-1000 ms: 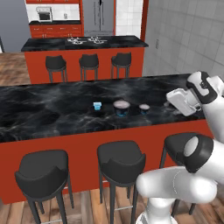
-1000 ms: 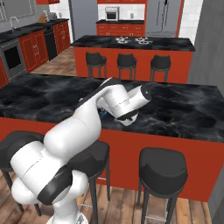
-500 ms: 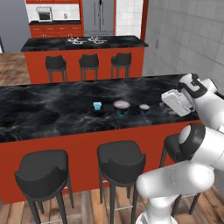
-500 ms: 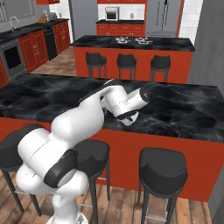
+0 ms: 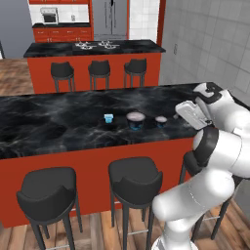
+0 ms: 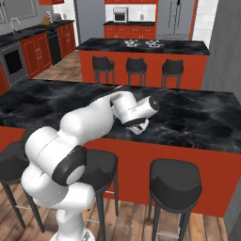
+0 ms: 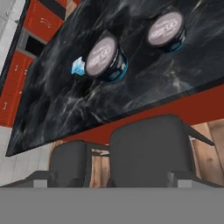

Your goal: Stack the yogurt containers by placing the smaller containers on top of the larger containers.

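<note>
The arm has edged closer; its released gripper at 3 o'clock of the small dark cup could topple it.

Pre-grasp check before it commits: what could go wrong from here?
1. The small dark cup stands close beside the wide tub; the open hand could knock the tub while reaching for it.
2. The tiny blue cup sits beyond the tub, so reaching it means passing over both.
3. All three stand near the middle of the counter's depth; a nudge might tip one over.
</note>
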Motion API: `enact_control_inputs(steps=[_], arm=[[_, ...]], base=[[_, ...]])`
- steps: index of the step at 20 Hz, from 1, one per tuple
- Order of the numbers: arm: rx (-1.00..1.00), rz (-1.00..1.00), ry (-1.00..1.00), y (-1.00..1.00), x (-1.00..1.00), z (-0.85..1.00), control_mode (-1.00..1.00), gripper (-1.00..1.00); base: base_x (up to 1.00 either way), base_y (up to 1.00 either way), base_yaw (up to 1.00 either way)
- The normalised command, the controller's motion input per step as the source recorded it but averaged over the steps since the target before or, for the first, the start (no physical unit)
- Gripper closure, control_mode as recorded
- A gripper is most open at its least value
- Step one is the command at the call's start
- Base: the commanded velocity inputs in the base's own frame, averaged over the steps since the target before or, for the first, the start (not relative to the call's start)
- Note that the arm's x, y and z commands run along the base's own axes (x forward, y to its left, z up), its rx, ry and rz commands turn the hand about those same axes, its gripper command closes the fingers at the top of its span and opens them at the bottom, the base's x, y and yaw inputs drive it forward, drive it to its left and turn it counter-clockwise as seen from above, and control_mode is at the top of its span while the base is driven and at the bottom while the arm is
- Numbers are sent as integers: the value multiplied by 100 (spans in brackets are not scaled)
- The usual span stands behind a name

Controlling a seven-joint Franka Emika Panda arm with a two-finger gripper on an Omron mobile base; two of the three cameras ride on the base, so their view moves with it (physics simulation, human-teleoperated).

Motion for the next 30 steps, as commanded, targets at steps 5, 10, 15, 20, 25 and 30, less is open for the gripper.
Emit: enact_control_inputs(steps=[5, 10, 15, 20, 25, 30], arm=[[2, 0, 3, -6, 22, -4, -100, -100], [2, 0, 2, -5, 23, -18, -100, -100], [3, 0, 1, -9, 28, -25, -100, -100], [4, 0, 0, -8, 27, -16, -100, -100], [5, 0, 9, -9, 28, -1, -100, -100], [3, 0, 9, -4, 28, 0, -100, -100]], base=[[0, 0, 0], [0, 0, 0], [0, 0, 0], [0, 0, 0], [0, 0, 0], [0, 0, 0]])
